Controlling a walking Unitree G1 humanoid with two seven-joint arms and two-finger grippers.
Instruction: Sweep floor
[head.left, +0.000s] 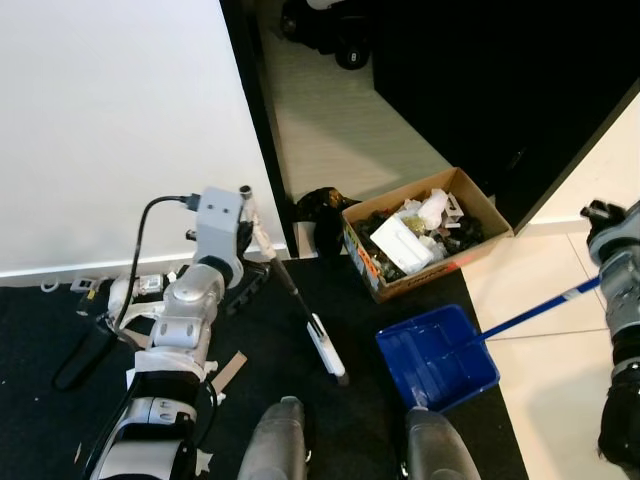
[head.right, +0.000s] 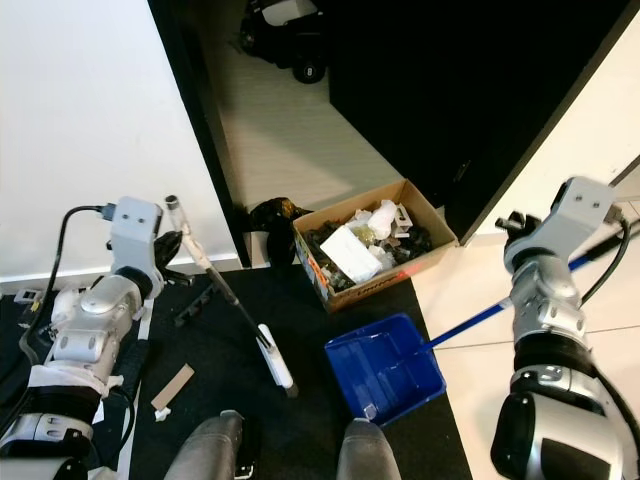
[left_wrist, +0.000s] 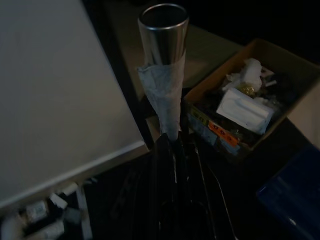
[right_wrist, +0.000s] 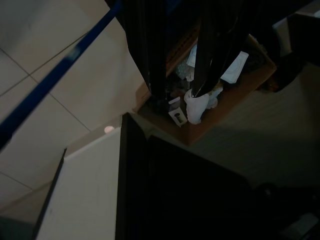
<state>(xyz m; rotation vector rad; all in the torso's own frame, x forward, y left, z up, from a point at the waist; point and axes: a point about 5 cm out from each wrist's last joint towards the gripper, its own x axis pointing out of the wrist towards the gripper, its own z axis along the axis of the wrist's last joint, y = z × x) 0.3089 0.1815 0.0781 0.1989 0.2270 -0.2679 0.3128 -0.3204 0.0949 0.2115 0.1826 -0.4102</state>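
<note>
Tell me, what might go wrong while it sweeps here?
The box of rubbish sits right behind the dustpan; a wide stroke of the broom could knock it. Cables and scraps on the dark mat by the left gripper could snag the broom. The right gripper may lose the dustpan's handle.

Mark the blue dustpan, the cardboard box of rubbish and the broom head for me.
blue dustpan (head.left: 437, 357), left eye view, middle of its tray.
cardboard box (head.left: 424, 279), left eye view, its front wall.
broom head (head.right: 276, 367), right eye view, the white part low on the stick.
</note>
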